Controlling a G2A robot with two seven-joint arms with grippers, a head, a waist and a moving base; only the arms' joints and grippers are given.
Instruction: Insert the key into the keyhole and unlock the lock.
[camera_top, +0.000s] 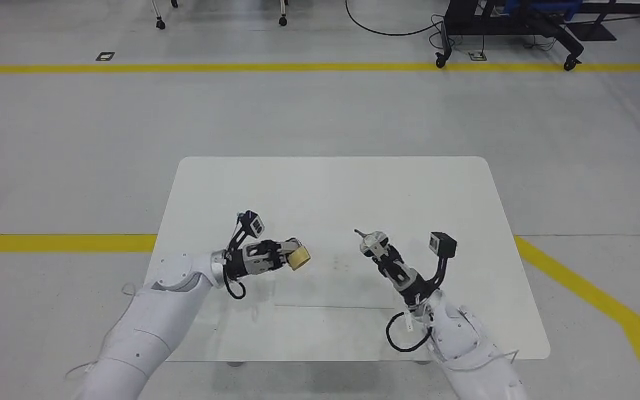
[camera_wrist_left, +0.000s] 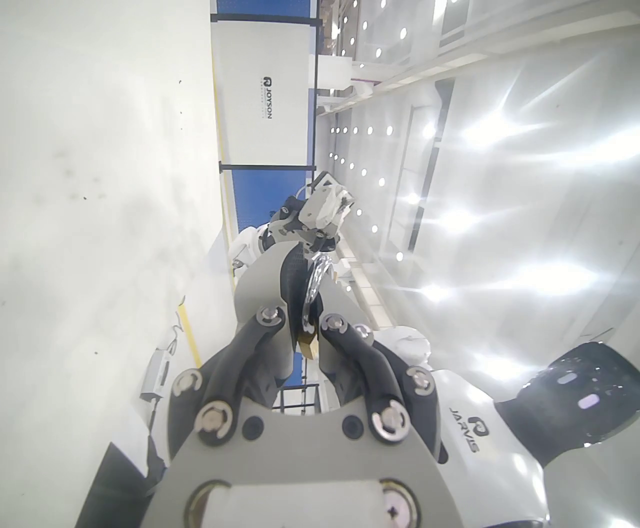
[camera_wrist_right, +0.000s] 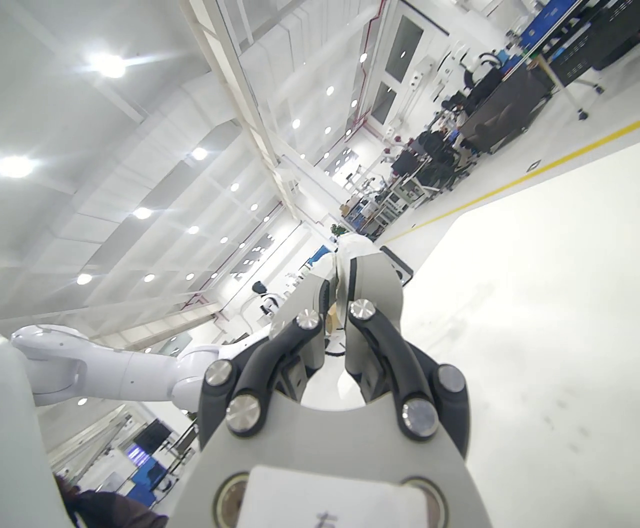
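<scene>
table (camera_top: 400, 190): plain white
lock (camera_top: 298, 257): brass yellow, 7 o'clock on table
key (camera_top: 359, 234): seemingly silver, 5 o'clock
floor stripes (camera_top: 300, 68): yellow on pale grey
left gripper (camera_top: 290, 256): pale grey fingers, black links

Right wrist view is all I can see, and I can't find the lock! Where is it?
Observer: The brass lock is in the left gripper, over the table.
Operator: Is my key in it yet?
Observer: No. The key pokes out of your right gripper, with a clear gap to the lock.
Operator: How's the lock held?
Observer: Its silver shackle sits between the left jaws.
</scene>
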